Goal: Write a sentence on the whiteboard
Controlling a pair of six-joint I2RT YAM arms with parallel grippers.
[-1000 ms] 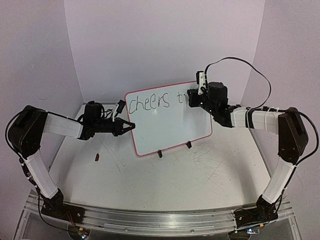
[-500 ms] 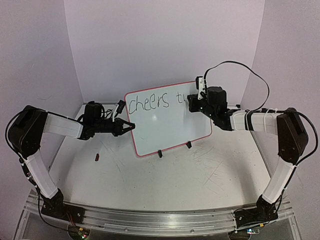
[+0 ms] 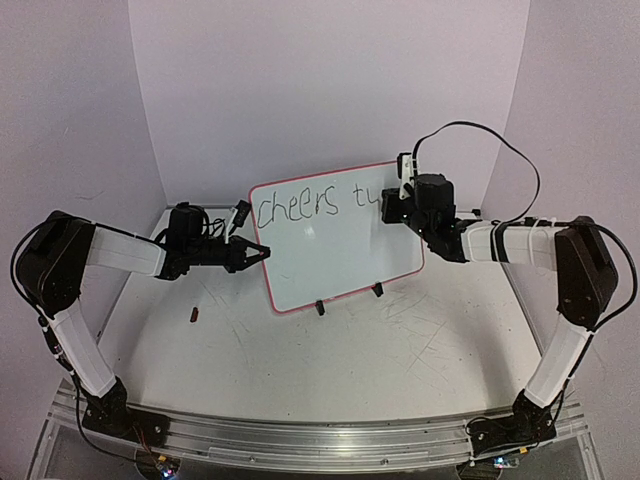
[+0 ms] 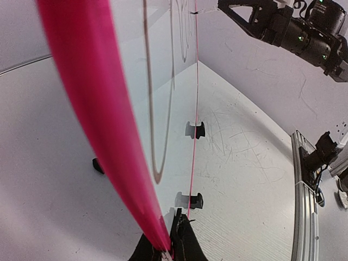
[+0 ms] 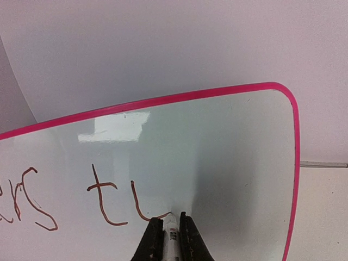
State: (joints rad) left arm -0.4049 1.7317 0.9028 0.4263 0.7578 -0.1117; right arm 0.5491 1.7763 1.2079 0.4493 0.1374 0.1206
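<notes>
Whiteboard (image 3: 335, 262) stands up on the table (image 3: 330, 360) in your top view, on two black feet (image 3: 320, 309), between the two arms. The writing (image 3: 298, 207) on it says "cheers t", plus one more stroke that is not a whole letter. Your left gripper (image 3: 263, 251) pinches the whiteboard's left edge. Your right gripper (image 3: 387, 205) is up by the top right part, shut tight on a marker (image 3: 404, 171). A small dark thing (image 3: 194, 314) lies on the table near the left arm.

In your left wrist view, the fingers (image 4: 186, 249) are closed on the pink rim (image 4: 92, 109), with the rim between them. You see the whiteboard from its edge, and both feet (image 4: 194, 129) sit on the table (image 4: 244, 179).

In your right wrist view, the fingers (image 5: 191, 240) squeeze the marker (image 5: 171, 235) between them. Its tip touches the whiteboard (image 5: 228, 152) at the end of the last stroke (image 5: 142, 210), just after the "t".
</notes>
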